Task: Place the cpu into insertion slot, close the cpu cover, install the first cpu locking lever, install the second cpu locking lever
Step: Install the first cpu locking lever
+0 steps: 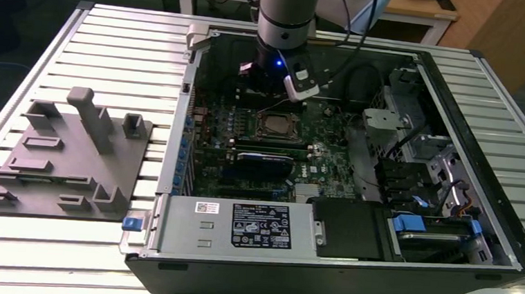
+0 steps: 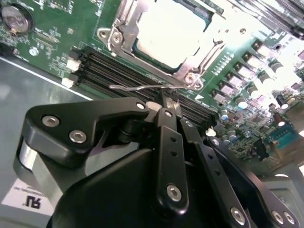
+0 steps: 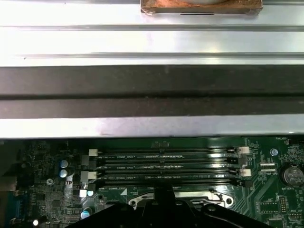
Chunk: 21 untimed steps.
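Your gripper's (image 2: 164,100) black fingers (image 2: 167,142) were pressed together, their tips right at a thin wire lever (image 2: 137,87). Just beyond the fingertips, the cpu (image 2: 171,33) lay flat under the closed cover (image 2: 197,59), on the green board (image 2: 47,42).

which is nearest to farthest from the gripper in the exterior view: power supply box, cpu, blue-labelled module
1. cpu: in the middle of the green board, next to the gripper.
2. blue-labelled module: on the board, on the far side of the cpu from the gripper.
3. power supply box: along the case edge nearest the camera, clearly farthest.
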Motion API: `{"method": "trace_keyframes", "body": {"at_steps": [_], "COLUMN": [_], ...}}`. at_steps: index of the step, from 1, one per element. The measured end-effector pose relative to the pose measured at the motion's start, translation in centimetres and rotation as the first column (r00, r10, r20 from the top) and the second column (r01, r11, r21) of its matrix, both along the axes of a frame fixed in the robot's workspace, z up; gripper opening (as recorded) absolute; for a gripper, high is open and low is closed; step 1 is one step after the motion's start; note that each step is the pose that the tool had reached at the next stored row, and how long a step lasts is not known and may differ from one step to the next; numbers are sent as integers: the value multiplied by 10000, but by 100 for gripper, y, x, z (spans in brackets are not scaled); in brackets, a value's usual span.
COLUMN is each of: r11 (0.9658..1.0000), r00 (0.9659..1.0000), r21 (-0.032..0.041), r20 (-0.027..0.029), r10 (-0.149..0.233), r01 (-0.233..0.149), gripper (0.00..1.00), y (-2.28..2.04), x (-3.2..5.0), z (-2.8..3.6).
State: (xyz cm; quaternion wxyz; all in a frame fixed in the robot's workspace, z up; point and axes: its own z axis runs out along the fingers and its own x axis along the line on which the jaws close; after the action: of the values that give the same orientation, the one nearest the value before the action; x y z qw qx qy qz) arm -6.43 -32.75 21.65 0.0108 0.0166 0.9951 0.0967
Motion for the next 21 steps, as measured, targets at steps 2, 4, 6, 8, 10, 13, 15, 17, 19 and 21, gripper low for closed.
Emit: {"method": "trace_keyframes", "body": {"at_steps": [2,4,6,8,10,13,15,17,19,21], "r11": [10000,10000,10000,10000,10000,10000,10000,10000,10000,10000], "r00": [10000,10000,10000,10000,10000,10000,10000,10000,10000,10000], "r21": [0,-1,0,0,0,1,0,0,0,1], "r20": [-2,-5,-6,-6,-6,-6,-7,-7,-8,-7], "r10": [-2,0,-1,0,-1,-1,-1,-1,-1,0], "r01": [2,0,1,0,1,1,1,1,1,0], "gripper": [11,11,11,11,11,11,11,11,11,11], "y": [0,0,0,0,0,2,4,7,12,15], "x": [26,49,70,90,110,144,168,188,207,224], "z": [0,0,0,0,0,0,0,0,-1,-4]}}
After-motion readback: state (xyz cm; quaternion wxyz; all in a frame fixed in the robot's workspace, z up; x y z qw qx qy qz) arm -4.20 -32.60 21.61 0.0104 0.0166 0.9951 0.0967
